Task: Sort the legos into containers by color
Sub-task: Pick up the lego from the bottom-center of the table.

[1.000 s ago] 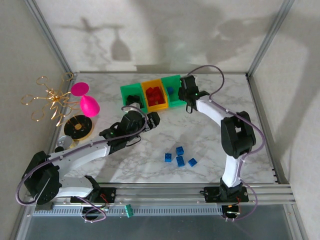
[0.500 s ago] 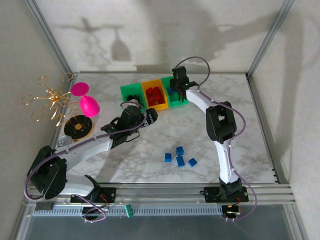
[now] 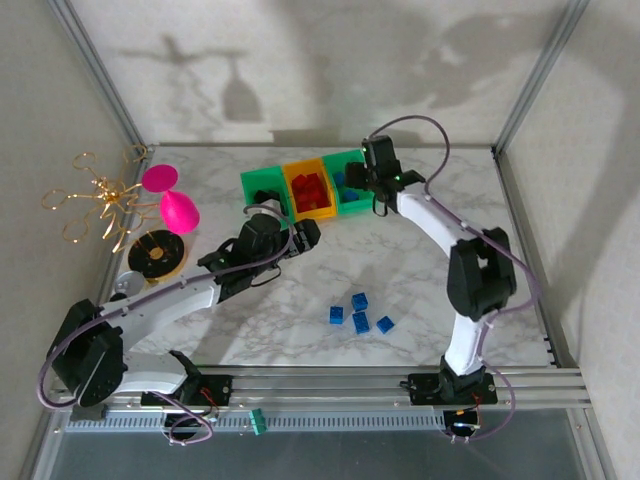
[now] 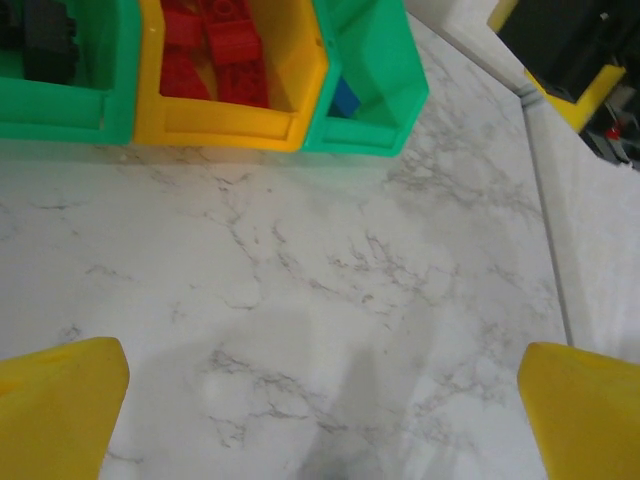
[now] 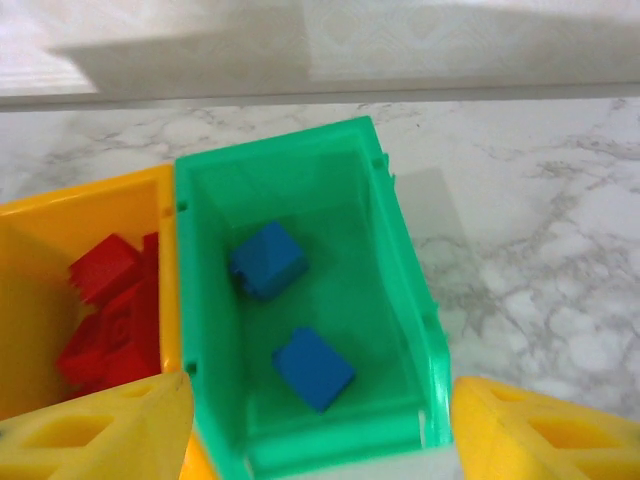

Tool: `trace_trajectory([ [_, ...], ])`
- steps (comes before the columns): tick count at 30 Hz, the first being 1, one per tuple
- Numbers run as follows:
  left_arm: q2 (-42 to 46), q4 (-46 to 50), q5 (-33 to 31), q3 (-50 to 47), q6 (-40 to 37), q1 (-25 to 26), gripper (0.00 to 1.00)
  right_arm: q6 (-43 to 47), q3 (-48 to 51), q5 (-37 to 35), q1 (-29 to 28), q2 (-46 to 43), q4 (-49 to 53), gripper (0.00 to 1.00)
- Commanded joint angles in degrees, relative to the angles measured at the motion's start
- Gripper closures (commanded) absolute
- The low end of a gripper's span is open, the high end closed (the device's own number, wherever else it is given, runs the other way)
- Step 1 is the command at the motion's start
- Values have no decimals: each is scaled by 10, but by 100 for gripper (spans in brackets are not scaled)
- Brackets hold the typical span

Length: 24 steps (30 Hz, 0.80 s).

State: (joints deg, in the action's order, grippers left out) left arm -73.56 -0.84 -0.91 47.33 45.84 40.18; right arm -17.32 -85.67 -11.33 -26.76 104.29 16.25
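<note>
Three joined containers stand at the back: a green bin (image 3: pixel 262 188) with black legos (image 4: pixel 45 30), an orange bin (image 3: pixel 310 192) with red legos (image 5: pixel 110 310), and a green bin (image 5: pixel 400 260) with two blue legos (image 5: pixel 267 260) (image 5: pixel 314 368). My right gripper (image 5: pixel 320 435) hangs open just above the near end of that right green bin (image 3: pixel 352 180), with nothing in it. Several blue legos (image 3: pixel 359 301) lie loose mid-table. My left gripper (image 4: pixel 320 420) is wide open over bare marble in front of the bins, its yellow fingers (image 4: pixel 55 400) empty.
A pink goblet toy (image 3: pixel 172 200), a gold wire ornament (image 3: pixel 100 200) and a black-and-gold disc (image 3: pixel 157 253) sit at the left. Aluminium frame posts and walls border the marble table (image 3: pixel 430 270). The left arm stretches diagonally across the left half.
The right gripper's jaws went from shut to open over the right green bin while that arm swung above it. The left arm has barely shifted.
</note>
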Motion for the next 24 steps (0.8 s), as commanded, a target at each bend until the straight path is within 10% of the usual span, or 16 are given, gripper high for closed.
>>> trace_trajectory([
  [1, 30, 2, 0, -27, 6, 17, 0, -30, 67, 25, -14, -51, 49, 29],
  [24, 133, 31, -13, -145, 52, 115, 0, -215, 328, 12, -171, -139, 103, 15],
])
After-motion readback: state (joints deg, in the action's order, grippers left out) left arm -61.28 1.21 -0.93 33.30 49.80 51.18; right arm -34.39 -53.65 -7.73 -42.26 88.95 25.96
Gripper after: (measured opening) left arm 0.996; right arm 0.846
